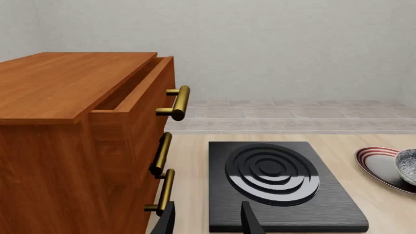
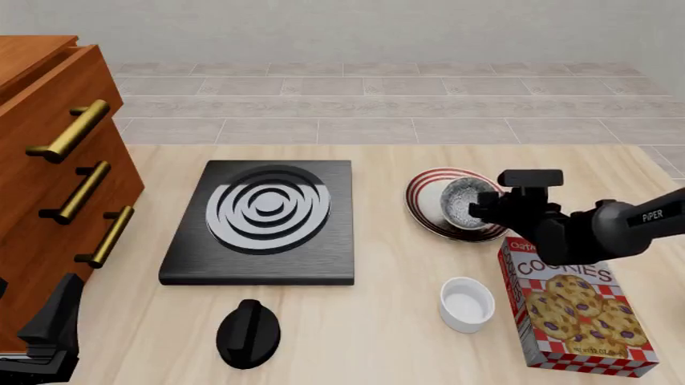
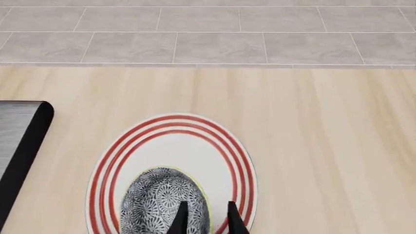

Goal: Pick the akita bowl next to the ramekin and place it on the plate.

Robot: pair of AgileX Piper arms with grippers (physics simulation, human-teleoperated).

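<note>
The akita bowl (image 3: 162,202), grey with a dense speckled pattern, sits inside the plate (image 3: 195,146), a white plate with red rings. In the front view the bowl (image 2: 463,200) is on the plate (image 2: 428,192) right of the stove. My right gripper (image 3: 206,214) straddles the bowl's right rim, one finger inside and one outside. A strip of plate shows between the rim and the outer finger, so it is open. The plain white ramekin (image 2: 467,303) stands nearer the front. My left gripper (image 1: 206,219) is open and holds nothing, low at the front left beside the cabinet.
A black stove (image 2: 262,220) with white rings lies in the table's middle, with a black knob (image 2: 249,333) in front of it. A wooden cabinet (image 2: 43,176) with brass handles stands at the left, top drawer slightly open. A cookie box (image 2: 573,305) lies under my right arm.
</note>
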